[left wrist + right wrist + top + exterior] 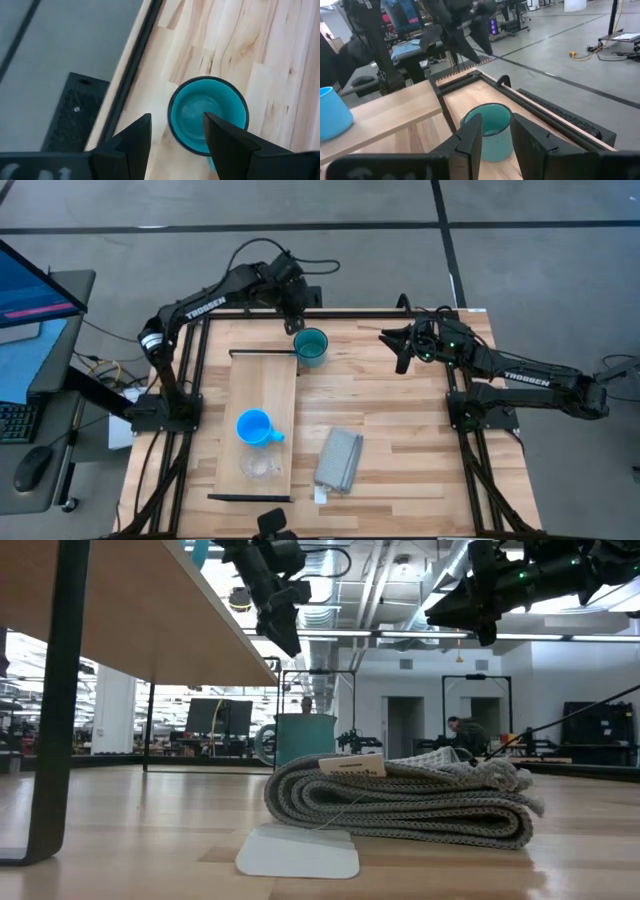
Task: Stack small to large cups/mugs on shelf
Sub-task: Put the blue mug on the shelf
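In the high view, nearest the front edge of the slatted wooden counter (400,430), a small clear transparent cup (257,467) is seen upright on the long pale wood shelf board (262,390), toward the board's 6 o'clock end. Just beyond it, at about 12 o'clock from the clear cup and close to it without touching, a bright blue handled mug (254,427) is seen on the same board, its handle turned toward 3 o'clock. A folded grey knitted cloth (338,458) is laid on the counter at roughly 3 o'clock from the two vessels, apart from the board; in the low view a paper tag is seen on it. Farther back, a larger teal handled mug (312,346) is seen upright and empty on the counter itself, just off the board's far corner at about 1 o'clock from the board's middle, near the dark rim at the counter's far edge. The left gripper (296,320) is held above this teal mug, at its 11 o'clock; its jaws are parted and nothing is held between them, the mug's mouth being seen below and between the fingers in the left wrist view. The right gripper (392,340) is raised at 3 o'clock from the teal mug, well apart from it, its jaws parted a little and empty.
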